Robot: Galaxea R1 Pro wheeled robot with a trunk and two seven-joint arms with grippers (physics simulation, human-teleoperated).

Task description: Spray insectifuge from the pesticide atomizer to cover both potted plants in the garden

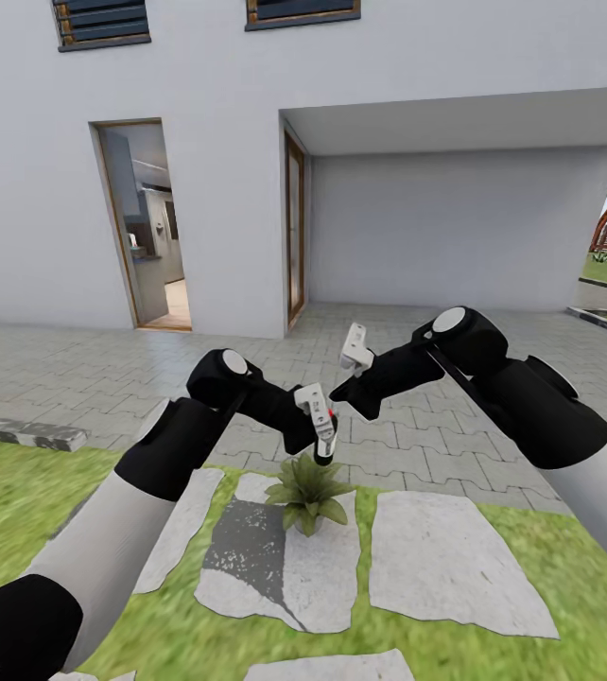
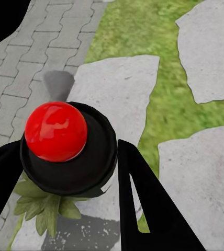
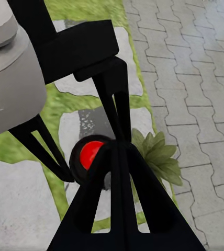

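Atomizer check: I see the pesticide atomizer (image 1: 325,437) clamped upright in the left tool (image 1: 320,427), its red button (image 2: 55,130) on top, directly above one potted plant (image 1: 309,491). From the head view, bottle and plant sit near centre, the plant at 6 o'clock of the bottle. That plant stands on a grey stepping stone (image 1: 275,558) set in the lawn (image 1: 10,511), with the paving (image 1: 105,369) beyond at 12 o'clock. My right tool (image 1: 352,378) hangs at 1 o'clock of the bottle, close beside it; its fingers (image 3: 120,178) appear pressed together, holding nothing. The right wrist view shows the red button just behind those fingertips, leaves to one side.
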